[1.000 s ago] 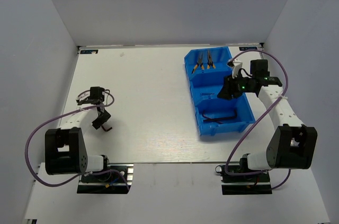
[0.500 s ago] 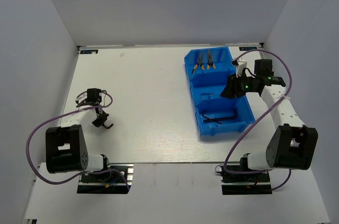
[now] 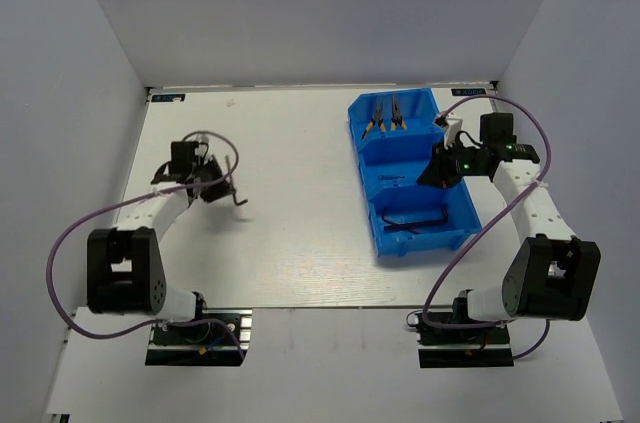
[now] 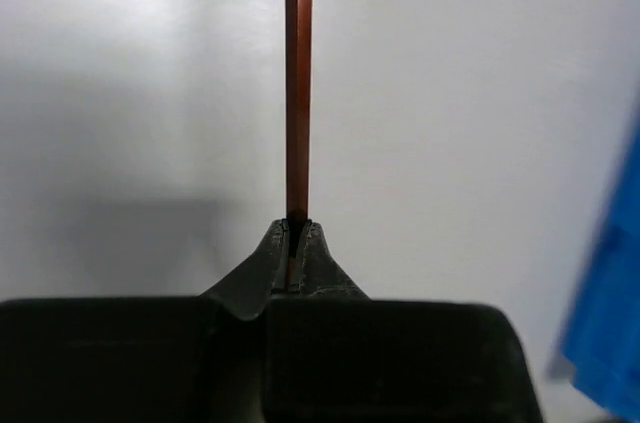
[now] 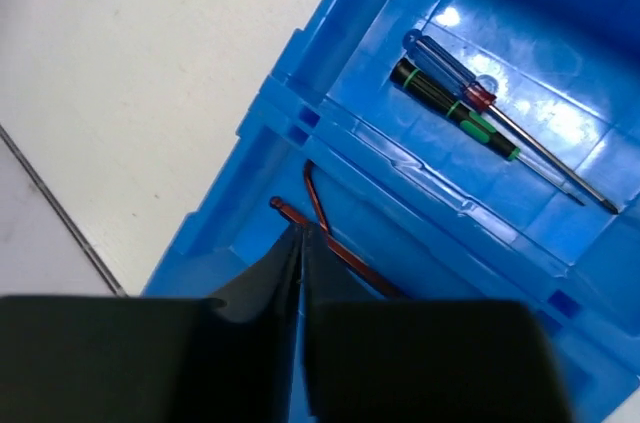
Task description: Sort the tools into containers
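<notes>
Hex key [image 4: 297, 83] points straight out from your left gripper [image 4: 297, 233], pinched tight partway along in its fully closed jaws, over the table [image 3: 300, 163], well left of the bin [image 3: 362, 158].

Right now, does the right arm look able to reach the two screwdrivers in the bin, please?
Probably yes: the right arm hangs just above the open-topped bin, and nothing covers the screwdrivers.
</notes>
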